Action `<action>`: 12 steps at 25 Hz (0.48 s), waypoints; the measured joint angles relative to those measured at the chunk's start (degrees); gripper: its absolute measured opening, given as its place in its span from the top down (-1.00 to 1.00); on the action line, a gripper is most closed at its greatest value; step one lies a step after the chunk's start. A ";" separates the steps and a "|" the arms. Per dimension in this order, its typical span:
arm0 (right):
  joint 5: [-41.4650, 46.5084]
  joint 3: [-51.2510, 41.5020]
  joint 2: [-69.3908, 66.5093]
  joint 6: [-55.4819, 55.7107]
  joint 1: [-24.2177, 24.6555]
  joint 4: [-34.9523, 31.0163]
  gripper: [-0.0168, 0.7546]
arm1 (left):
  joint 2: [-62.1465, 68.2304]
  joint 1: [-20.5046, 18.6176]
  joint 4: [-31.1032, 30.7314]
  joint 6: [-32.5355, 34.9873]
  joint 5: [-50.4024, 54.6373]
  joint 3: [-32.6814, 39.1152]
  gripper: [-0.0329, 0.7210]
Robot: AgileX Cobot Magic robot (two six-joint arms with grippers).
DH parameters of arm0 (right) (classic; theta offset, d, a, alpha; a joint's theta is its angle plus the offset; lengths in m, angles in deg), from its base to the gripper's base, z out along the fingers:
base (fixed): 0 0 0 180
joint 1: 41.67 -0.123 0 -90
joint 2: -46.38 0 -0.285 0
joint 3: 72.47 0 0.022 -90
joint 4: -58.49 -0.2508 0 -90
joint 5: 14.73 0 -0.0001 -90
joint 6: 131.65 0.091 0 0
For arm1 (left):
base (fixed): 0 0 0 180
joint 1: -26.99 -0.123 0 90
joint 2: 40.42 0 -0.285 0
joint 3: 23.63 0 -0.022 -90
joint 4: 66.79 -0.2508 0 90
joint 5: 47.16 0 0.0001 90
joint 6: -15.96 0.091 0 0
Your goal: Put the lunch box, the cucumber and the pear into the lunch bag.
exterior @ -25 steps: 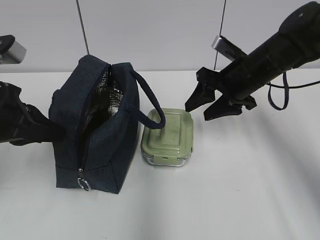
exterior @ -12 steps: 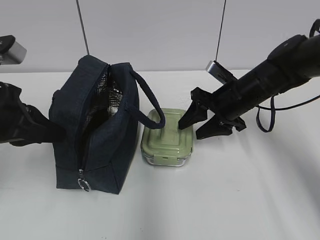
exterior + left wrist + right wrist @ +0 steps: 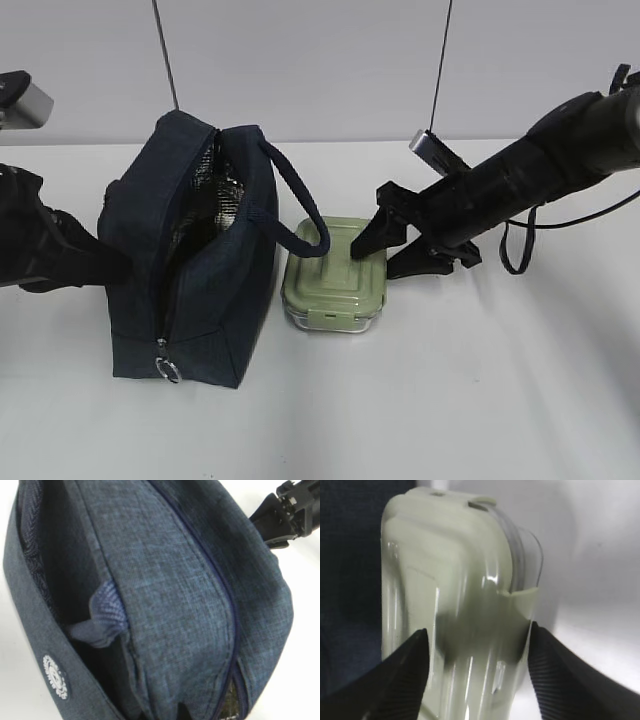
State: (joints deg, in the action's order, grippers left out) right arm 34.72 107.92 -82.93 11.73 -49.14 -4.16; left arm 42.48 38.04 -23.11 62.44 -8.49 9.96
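The navy lunch bag (image 3: 200, 270) stands open at the left and shows its silver lining. The lunch box (image 3: 335, 275), with its sage-green lid, lies flat right beside the bag, under the loop handle (image 3: 295, 200). My right gripper (image 3: 375, 262) is open, with its jaws on either side of the box's right edge; in the right wrist view (image 3: 477, 645) the box (image 3: 455, 570) sits between them. My left gripper (image 3: 108, 265) is pressed to the bag's left side. In the left wrist view the bag (image 3: 165, 580) fills the frame and fabric sits between the tips. The cucumber and pear are out of view.
The bag's zipper ring pull (image 3: 167, 370) hangs at its near bottom corner. The white table (image 3: 480, 400) stretches in front and to the right. The right arm's cable (image 3: 520, 250) loops behind it. Two thin poles stand against the back wall.
My right gripper has come down and to the left, from above the table to around the lunch box's right edge. The left arm and the bag have not moved.
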 joint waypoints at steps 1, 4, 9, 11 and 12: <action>-0.12 0.02 0.00 -0.36 0.00 -0.43 -0.30 | 0.00 0.00 0.00 0.00 0.00 0.00 0.91; -0.34 0.02 -0.10 -0.87 0.00 -0.86 -0.30 | 0.00 0.00 0.00 0.00 0.00 0.00 0.91; 0.07 0.02 -2.01 -1.82 0.00 -2.09 -0.30 | 0.00 0.00 0.00 0.00 0.00 0.00 0.91; 0.47 0.02 -2.34 -2.02 0.00 -2.39 -0.30 | 0.00 0.00 0.00 0.00 0.00 0.00 0.91; 0.62 0.02 -2.40 -2.25 0.04 -2.65 -0.30 | 0.00 0.00 0.00 0.00 0.00 0.00 0.91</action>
State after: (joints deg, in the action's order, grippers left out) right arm 35.34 107.94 -85.34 9.48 -49.10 -6.81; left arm 42.48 38.04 -23.11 62.44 -8.49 9.96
